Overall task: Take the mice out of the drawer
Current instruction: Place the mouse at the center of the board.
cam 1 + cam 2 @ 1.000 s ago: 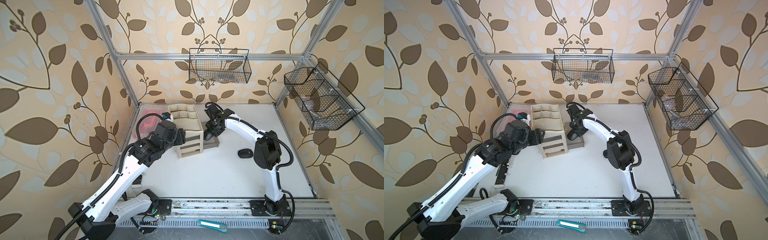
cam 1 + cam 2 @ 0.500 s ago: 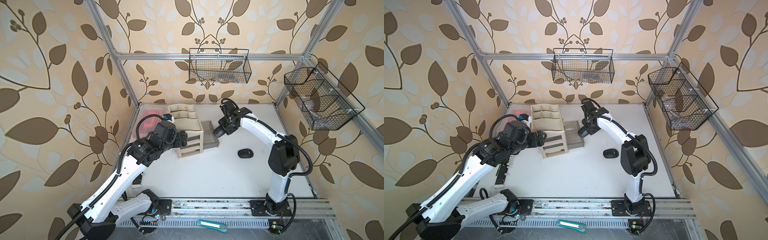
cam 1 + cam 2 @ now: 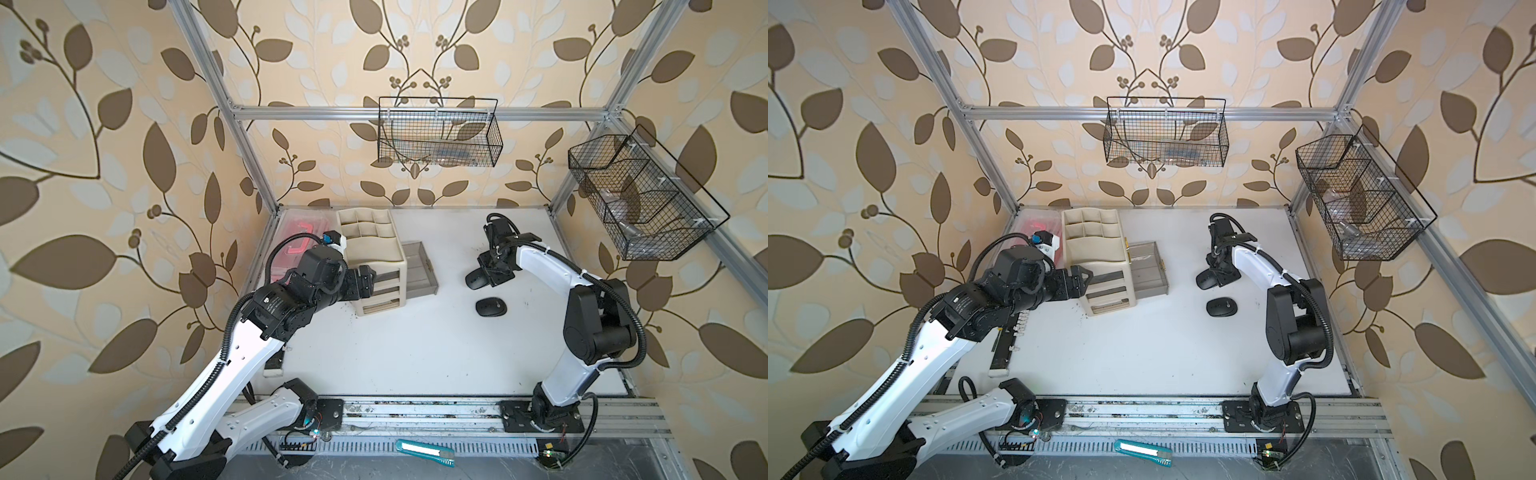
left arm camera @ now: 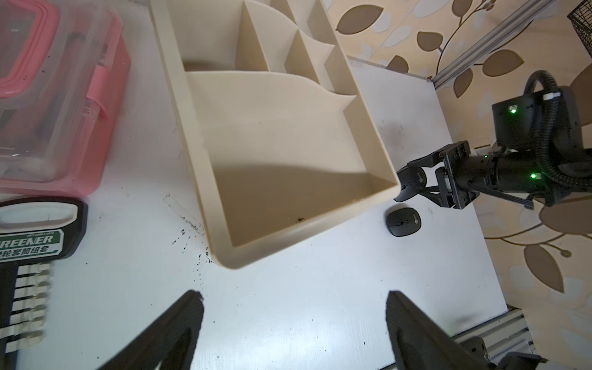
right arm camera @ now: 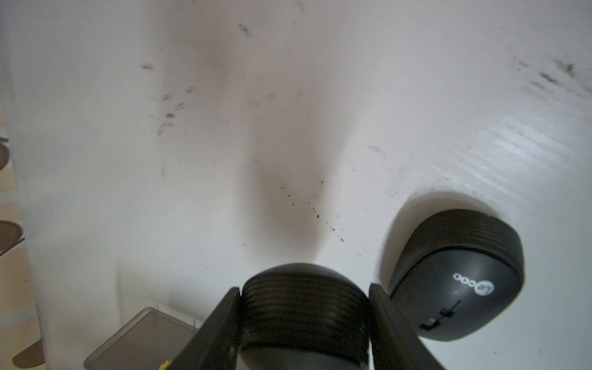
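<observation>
Right wrist view: we see the right pincer (image 5: 304,288) clamping the held mouse (image 5: 304,320), near the lying mouse (image 5: 455,282). Our left pincer (image 4: 294,296) gapes wide above open counter (image 4: 304,272).

Two black mice (image 3: 491,306) (image 3: 476,279), one beige organizer (image 3: 370,232), one pulled-out grey drawer (image 3: 417,268), two wire baskets (image 3: 440,153) (image 3: 623,232), one pink-lidded box (image 3: 301,232), one teal utility knife (image 3: 424,451), one socket rack (image 4: 30,243).
</observation>
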Robot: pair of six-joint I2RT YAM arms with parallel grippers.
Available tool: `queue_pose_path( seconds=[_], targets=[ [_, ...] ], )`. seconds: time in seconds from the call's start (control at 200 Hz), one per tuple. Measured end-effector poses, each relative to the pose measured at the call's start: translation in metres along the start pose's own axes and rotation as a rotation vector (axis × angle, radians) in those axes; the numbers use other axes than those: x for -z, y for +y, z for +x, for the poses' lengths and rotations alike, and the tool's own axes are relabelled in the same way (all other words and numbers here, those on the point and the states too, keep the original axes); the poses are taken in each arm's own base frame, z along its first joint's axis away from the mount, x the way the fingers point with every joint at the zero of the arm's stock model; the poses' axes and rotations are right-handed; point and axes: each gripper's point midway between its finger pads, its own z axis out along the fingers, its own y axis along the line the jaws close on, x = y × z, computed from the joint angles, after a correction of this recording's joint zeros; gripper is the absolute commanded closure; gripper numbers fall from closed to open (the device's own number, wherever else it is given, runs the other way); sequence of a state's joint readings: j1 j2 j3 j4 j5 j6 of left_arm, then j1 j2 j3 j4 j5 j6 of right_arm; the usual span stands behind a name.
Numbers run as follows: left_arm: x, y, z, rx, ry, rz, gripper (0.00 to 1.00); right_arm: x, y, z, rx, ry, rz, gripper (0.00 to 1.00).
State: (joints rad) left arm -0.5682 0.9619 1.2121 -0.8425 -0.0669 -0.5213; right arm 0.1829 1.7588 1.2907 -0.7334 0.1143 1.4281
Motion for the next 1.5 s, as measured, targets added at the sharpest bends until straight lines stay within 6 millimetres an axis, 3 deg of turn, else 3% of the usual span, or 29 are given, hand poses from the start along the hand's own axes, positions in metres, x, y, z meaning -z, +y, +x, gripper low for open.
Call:
queue_pose_path(
  seconds=[0.175,0.575,0.931,1.221,1.356,1.501],
  targets=[
    [-0.003,-0.001,0.002,0.014,0.006,0.006,0.08,-0.016,-0.019,-0.007,-0.040,0.006,0.035,0.45],
    [-0.010,-0.002,0.000,0.014,0.009,-0.001,0.06,-0.039,-0.018,-0.010,-0.083,0.023,0.046,0.44],
    [-0.011,0.001,-0.002,0.014,-0.004,-0.021,0.03,-0.045,-0.020,-0.012,-0.101,0.042,0.057,0.24],
    [-0.007,0.003,-0.008,0.013,-0.018,-0.043,0.01,-0.025,-0.006,-0.019,-0.046,0.014,0.024,0.18],
    [0.012,0.001,-0.026,0.015,-0.070,-0.054,0.01,0.003,0.005,-0.017,0.053,-0.023,-0.036,0.18],
    [0.042,0.002,-0.051,0.004,-0.145,-0.095,0.01,0.030,0.022,0.004,0.254,-0.033,-0.128,0.18]
  ],
)
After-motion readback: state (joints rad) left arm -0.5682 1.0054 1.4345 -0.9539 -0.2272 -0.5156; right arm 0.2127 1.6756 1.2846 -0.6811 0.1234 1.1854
